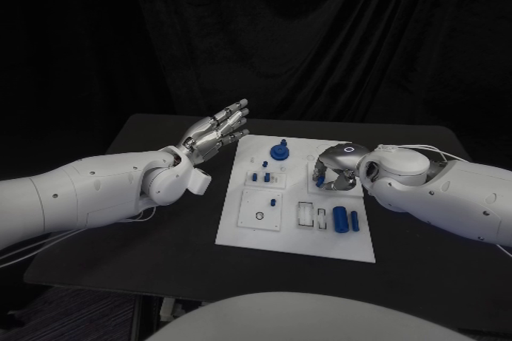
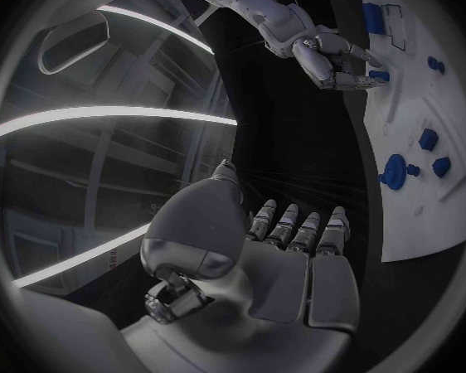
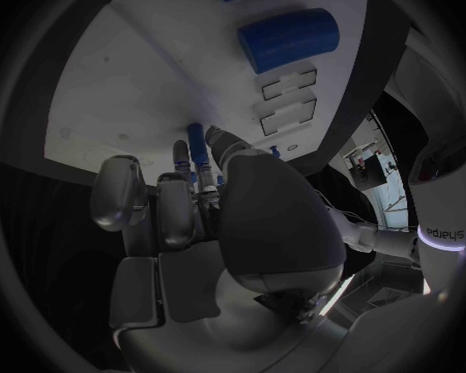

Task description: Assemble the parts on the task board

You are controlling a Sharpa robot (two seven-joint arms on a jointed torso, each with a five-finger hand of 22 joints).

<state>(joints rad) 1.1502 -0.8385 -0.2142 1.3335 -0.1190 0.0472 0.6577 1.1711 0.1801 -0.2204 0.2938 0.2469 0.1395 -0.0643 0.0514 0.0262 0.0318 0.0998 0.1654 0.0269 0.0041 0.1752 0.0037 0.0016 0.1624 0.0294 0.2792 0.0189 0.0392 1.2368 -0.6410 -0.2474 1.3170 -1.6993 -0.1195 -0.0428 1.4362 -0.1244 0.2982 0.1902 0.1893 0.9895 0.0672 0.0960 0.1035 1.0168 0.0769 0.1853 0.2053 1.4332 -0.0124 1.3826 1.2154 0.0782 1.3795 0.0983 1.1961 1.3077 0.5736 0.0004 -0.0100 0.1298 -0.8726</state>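
The task board [image 1: 240, 234] lay mid-table, blue parts [image 1: 340, 218] resting beside its empty recesses near the right edge, long axes running toward the far edge. The left hand [image 1: 217, 131] hovered flat and released beside the board's far left corner. The right hand [image 1: 334, 169] curled over the board, pinching a small blue peg [image 3: 196, 141].

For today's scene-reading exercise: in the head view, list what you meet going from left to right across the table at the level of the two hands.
Left hand → blue knob part standing on the task board → right hand, curled over the board.
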